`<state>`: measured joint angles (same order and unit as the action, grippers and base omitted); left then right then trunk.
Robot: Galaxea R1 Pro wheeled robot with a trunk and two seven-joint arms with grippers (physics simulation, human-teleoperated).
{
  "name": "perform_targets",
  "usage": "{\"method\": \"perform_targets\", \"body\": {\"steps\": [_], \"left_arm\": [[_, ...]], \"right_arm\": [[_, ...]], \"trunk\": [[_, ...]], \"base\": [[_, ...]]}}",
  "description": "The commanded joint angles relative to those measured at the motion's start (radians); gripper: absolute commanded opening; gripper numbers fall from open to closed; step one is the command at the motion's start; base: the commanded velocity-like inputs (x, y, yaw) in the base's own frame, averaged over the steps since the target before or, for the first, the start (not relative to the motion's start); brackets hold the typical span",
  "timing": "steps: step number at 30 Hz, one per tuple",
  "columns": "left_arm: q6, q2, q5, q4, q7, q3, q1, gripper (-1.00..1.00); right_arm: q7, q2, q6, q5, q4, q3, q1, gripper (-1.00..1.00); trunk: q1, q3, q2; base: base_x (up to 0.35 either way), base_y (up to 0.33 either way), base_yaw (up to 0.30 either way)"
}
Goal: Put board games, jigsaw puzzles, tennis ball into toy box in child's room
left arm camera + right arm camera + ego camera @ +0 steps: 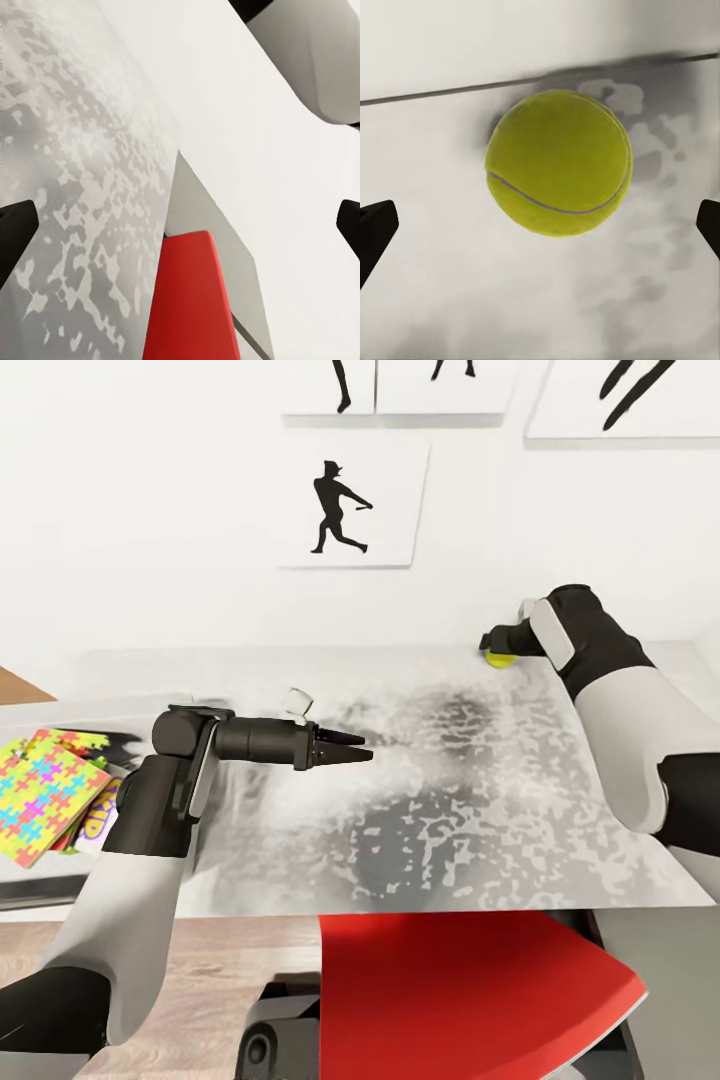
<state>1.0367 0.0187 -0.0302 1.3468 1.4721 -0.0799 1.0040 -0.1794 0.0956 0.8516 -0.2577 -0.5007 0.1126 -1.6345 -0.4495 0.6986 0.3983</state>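
Right hand (497,644) reached out to the far edge of the worktop (450,810), close to the wall, over the tennis ball (499,657). In the right wrist view, ball (558,161) centred between the two dark fingertips (375,236), which stand wide at either side with clear gaps: spread, not gripping. Ball resting on the mottled grey surface, just short of the back edge. Judged: approach lined up for a pinch, closing not yet done. Wall directly behind leaves little room past the ball; a nudge could send it rolling along that edge.

Left hand (352,747) held level above the middle of the worktop, empty. Head view suggests tips close together; left wrist view shows fingertips (13,229) wide apart. Taken as spread, parked clear of the right arm.

Jigsaw puzzles (45,800) stacked at the near left, a printed box (100,815) partly beneath. Red panel (470,990) of the robot's front below. Baseball silhouette picture (345,505) on the wall. Nothing standing between right hand and ball.
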Motion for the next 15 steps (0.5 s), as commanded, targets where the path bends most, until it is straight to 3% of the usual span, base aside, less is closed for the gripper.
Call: {"method": "perform_targets", "body": {"steps": [1,15], "left_arm": [[0.011,0.001,-0.003,0.0,0.005,0.0,0.001,1.0],[0.011,0.001,-0.003,0.0,0.005,0.0,0.004,1.0]], "right_arm": [[-0.007,0.002,0.005,-0.011,-0.001,0.008,-0.002,1.0],[-0.003,0.008,0.038,-0.017,-0.001,0.007,-0.021,1.0]], "trunk": [[0.0,0.003,0.002],[0.0,0.017,0.002]], "base": [[0.0,0.0,0.0],[0.0,0.0,0.0]]}}
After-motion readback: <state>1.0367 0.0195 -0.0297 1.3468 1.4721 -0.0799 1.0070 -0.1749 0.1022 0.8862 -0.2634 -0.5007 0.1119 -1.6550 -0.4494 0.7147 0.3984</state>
